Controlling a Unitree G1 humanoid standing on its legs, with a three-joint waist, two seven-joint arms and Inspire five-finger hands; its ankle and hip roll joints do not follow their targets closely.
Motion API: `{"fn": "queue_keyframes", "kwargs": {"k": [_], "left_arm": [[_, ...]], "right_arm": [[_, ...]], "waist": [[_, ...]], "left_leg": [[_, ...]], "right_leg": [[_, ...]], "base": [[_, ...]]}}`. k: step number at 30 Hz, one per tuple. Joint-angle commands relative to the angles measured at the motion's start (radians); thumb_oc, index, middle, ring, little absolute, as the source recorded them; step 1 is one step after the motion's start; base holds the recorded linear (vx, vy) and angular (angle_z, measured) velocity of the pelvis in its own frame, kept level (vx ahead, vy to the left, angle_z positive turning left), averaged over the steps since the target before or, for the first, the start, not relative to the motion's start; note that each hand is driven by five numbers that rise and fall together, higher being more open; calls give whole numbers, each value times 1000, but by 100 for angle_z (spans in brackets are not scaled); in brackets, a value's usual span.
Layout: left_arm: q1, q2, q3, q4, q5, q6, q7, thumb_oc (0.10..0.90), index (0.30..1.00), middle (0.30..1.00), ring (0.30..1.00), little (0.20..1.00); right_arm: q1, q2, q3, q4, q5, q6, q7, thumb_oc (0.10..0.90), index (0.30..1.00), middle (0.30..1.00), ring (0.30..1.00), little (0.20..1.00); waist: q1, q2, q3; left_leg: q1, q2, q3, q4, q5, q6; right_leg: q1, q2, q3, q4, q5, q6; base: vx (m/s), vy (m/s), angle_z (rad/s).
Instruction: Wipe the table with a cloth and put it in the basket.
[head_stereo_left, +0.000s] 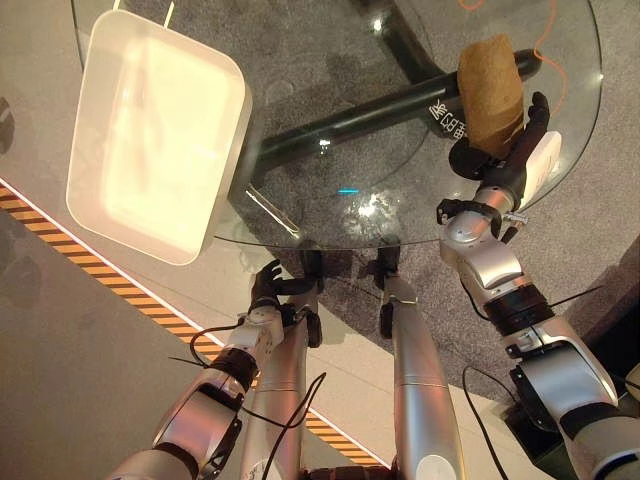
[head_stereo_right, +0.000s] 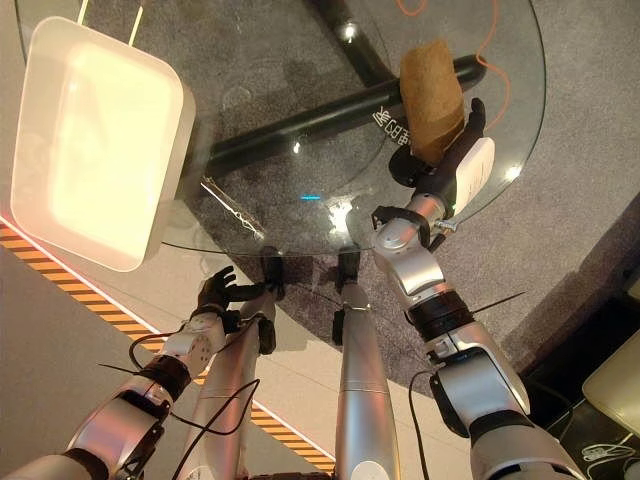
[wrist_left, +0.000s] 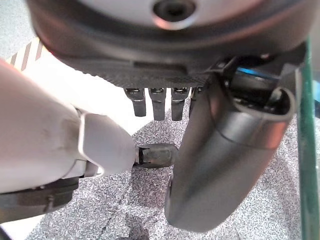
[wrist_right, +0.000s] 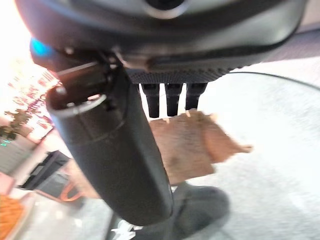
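Left hand (head_stereo_left: 268, 283): lower left, fingers relaxed, idle.
Right hand (head_stereo_left: 515, 150): open around near end of brown cloth (head_stereo_left: 490, 88) (wiping step).
Next: you grasp it, carry to white basket (head_stereo_left: 96, 215) upper left.

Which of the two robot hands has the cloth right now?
The right robot hand, up on the glass table, is open around the near end of the brown cloth. The left robot hand hangs below the table's near edge, holding nothing.

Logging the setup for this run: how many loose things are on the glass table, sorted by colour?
Brown: 1, the cloth, at the right hand
White: 1, the basket, at the table's left edge
Total: 2
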Motion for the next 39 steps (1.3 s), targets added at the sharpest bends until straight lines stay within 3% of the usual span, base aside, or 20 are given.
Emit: {"fn": "queue_keyframes", "kwargs": {"k": [1,4,5,7,8,22,31,39], "left_arm": [[19,-1,18,41,-23,18,11,800,900,900,900,900],[3,4,18,51,-31,21,4,800,900,900,900,900],[-3,6,17,54,-34,22,1,800,900,900,900,900],[-11,10,18,65,-38,20,-9,800,900,900,900,900],[-20,15,18,74,-43,19,-19,800,900,900,900,900],[-44,33,20,95,-76,17,-37,800,900,900,900,900],[-43,30,35,88,-81,22,-35,800,900,900,900,900],[-24,25,42,68,-74,21,-37,800,900,900,900,900]], "right_arm": [[-27,-70,-15,-33,27,-15,-74,800,900,900,900,900],[-42,-71,-12,9,60,-18,-56,764,869,869,869,864],[-49,-72,-9,24,71,-18,-51,638,761,761,761,738],[-61,-72,-5,57,86,-23,-38,311,481,481,481,411],[-73,-76,0,75,89,-27,-26,100,300,300,300,200],[-181,-120,32,128,80,-76,6,100,300,300,300,200],[-208,-126,31,66,32,-56,39,100,300,300,300,200],[-212,-146,40,-79,-120,-30,123,100,300,300,300,200]], "waist": [[1,25,-20],[2,25,-20],[3,25,-20],[4,25,-20],[5,26,-20],[15,31,-20],[17,29,-20],[18,26,-20]], "left_leg": [[-20,-38,-40,100,-114,-20],[-27,-38,-39,103,-114,-22],[-27,-38,-39,103,-114,-23],[-27,-37,-38,102,-113,-23],[-30,-37,-37,104,-112,-24],[-43,-44,-49,115,-116,-26],[-34,-46,-51,109,-117,-26],[-27,-50,-56,104,-116,-26]], "right_leg": [[-18,67,-15,-9,-2,9],[-24,67,-18,-5,-3,8],[-24,67,-18,-6,-3,8],[-24,68,-19,-6,-3,7],[-27,68,-20,-4,-2,7],[-43,71,-16,13,-7,10],[-38,75,-15,18,-14,9],[-29,77,-14,13,-16,12]], "base": [[0,0,0],[0,0,0],[0,0,0],[0,0,0],[0,0,0],[1,2,0],[0,0,0],[0,0,0]]}}
